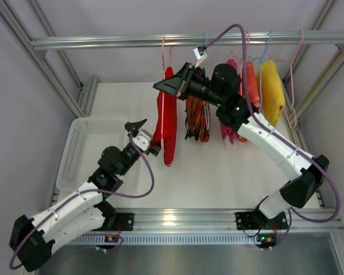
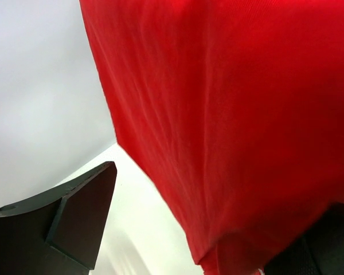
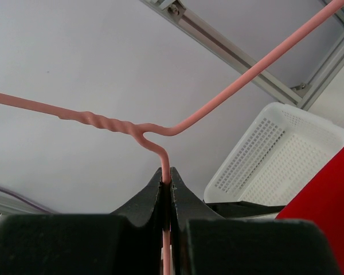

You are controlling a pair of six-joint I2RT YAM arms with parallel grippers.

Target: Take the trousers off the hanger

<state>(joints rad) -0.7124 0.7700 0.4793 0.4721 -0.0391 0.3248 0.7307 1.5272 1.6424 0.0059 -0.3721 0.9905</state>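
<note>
While the right end effector (image 3: pixel 167 183) is clenched on the pink hanger wire (image 3: pixel 218 100), we list the red trousers (image 1: pixel 168 114) hanging lengthwise below it above the tabletop (image 1: pixel 218 177), lower end just beside the nearer, released left end effector (image 1: pixel 146 137).

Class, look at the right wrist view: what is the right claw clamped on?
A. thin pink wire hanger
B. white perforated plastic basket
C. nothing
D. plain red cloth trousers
A: the right claw is shut tight on the thin pink wire hanger, near its twisted neck.
</note>
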